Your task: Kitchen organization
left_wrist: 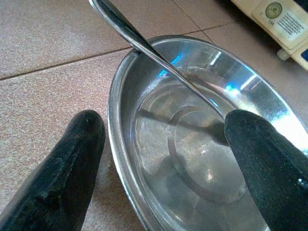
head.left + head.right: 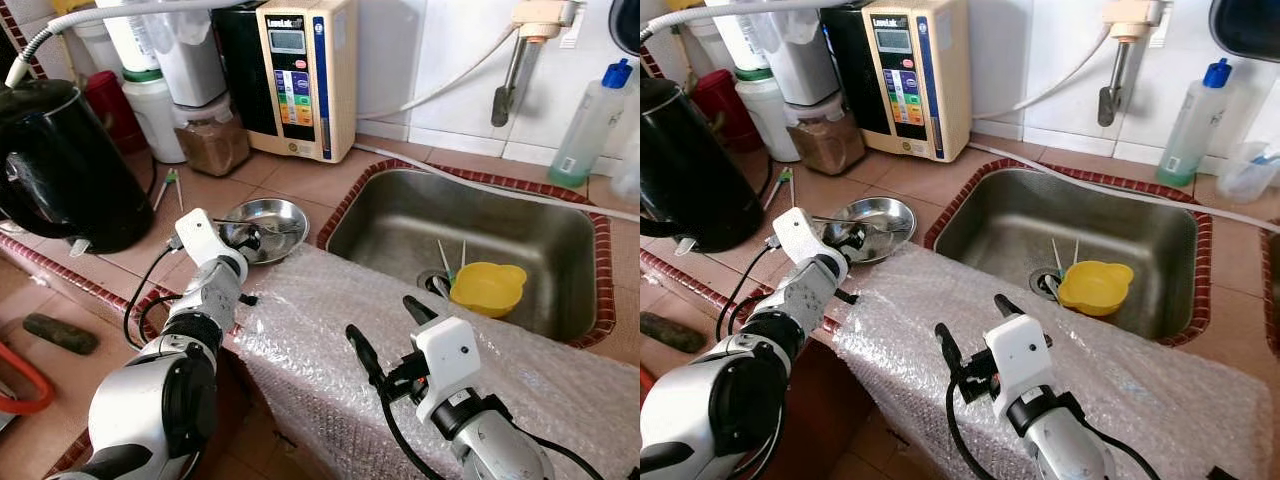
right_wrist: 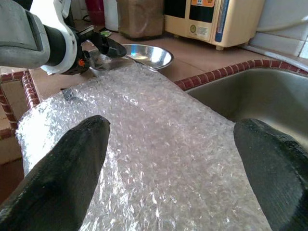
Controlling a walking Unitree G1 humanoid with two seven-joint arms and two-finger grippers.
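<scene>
Left wrist view: left end effector [image 1: 159,168] spread astride steel bowl [image 1: 202,144] rim; spoon [image 1: 144,45] inside.

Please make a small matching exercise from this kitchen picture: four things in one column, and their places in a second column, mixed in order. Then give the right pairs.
Things:
1. yellow bowl
2. steel dish
3. black kettle
4. bubble wrap

Places:
A. over the counter's front edge, under the right end effector
B. inside the sink, by the drain
C. far left of the counter
D. at the left end effector, a spoon across its rim

Pairs: 1-B, 2-D, 3-C, 4-A
</scene>
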